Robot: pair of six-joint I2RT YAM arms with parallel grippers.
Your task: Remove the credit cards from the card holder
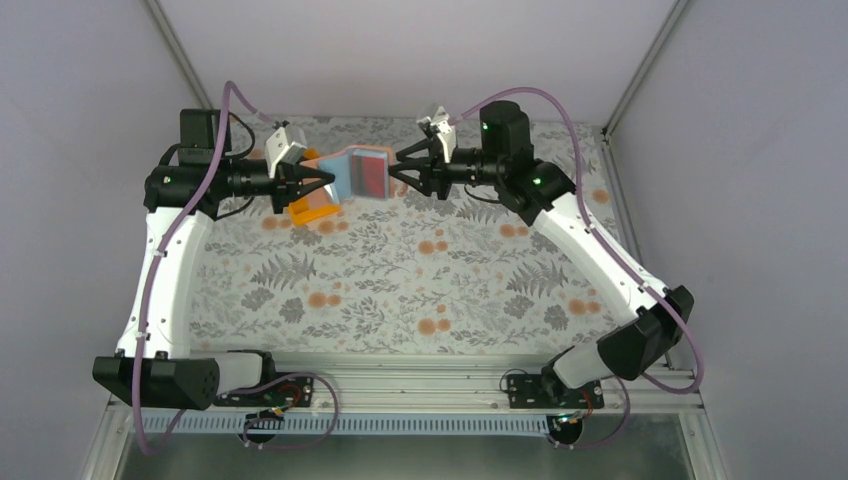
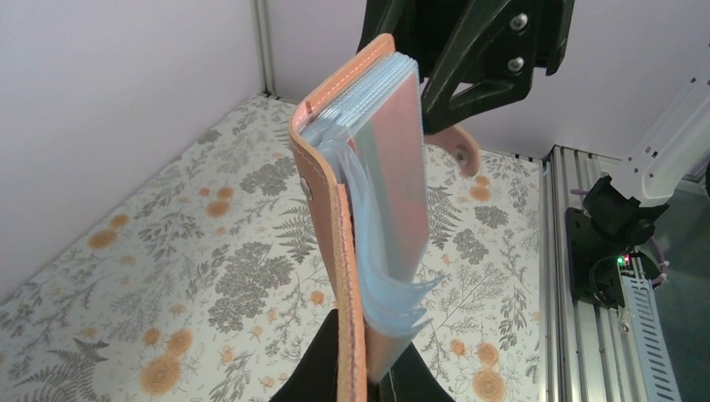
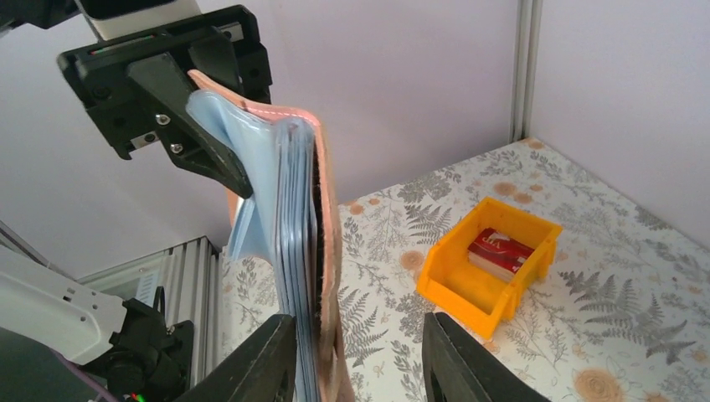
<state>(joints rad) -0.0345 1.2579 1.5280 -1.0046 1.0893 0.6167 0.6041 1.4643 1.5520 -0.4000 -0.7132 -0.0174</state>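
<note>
Tan leather card holder (image 2: 331,193), floppy blue sleeves (image 3: 289,251), clenched in left tool (image 2: 362,368), right tool (image 3: 360,335) released astride it

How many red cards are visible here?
2: one card in the orange tray, one card in a sleeve of the held-up holder. The tray's may be a stack; more may be hidden in other sleeves.

Field note: I'm looking into a robot test cell, a lab-type setup. Plain pale panels (image 1: 400,50) close in three sides, joined by aluminium posts (image 1: 180,50) at the upper left and upper right of the overhead frame. A slotted aluminium rail (image 1: 400,375) along the bottom carries both arm bases (image 1: 270,390). A flower-print cloth (image 1: 400,270) covers the table. Purple cables (image 1: 229,110) loop along the arms.
</note>
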